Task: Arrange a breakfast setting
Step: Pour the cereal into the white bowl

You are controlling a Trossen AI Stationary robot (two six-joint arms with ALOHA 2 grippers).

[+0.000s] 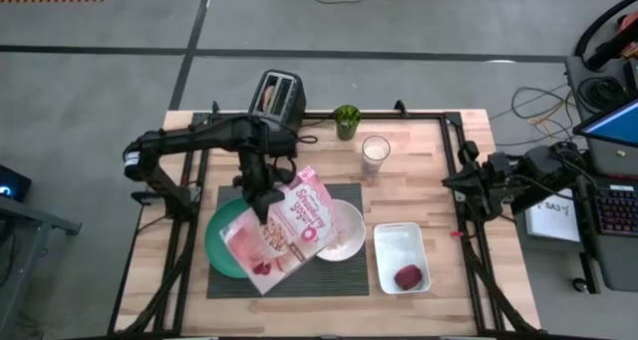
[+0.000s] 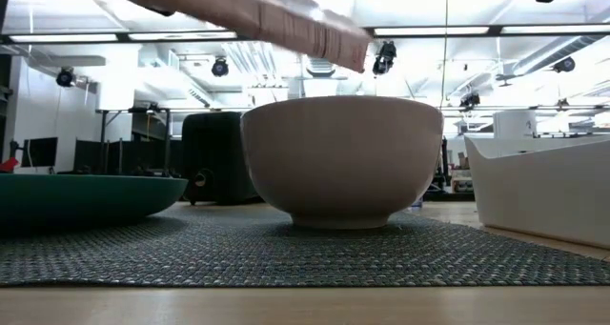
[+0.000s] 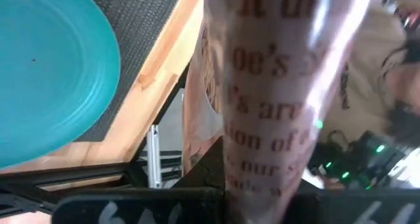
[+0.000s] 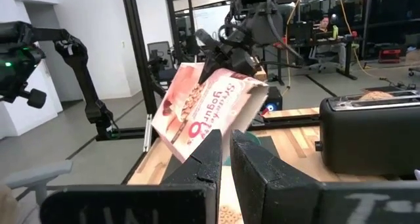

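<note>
My left gripper (image 1: 265, 197) is shut on the pink cereal box (image 1: 291, 230), which hangs tilted over the round green plate (image 1: 221, 245) and the left rim of the white bowl (image 1: 346, 230). Plate and bowl stand on the dark ribbed placemat (image 1: 299, 283). To the right of the mat stands the white rectangular dish (image 1: 401, 250), with a dark red thing in it. At the table's far edge are the black toaster (image 1: 276, 96) and the milk glass (image 1: 375, 153). My right gripper (image 1: 451, 183) waits shut at the table's right edge, touching nothing. My left gripper pinches the cereal box between its two fingers at the box's upper far edge (image 4: 222, 71). The fingers come slanting down from the far left. The box is lifted clear and tilted, one end (image 2: 357, 49) hanging low over the bowl (image 2: 343, 158).
A small green cup (image 1: 346, 122) stands at the far edge between toaster and glass. Bare wood lies to the right of the dish and left of the mat. The arms' black frame rails run along both table sides.
</note>
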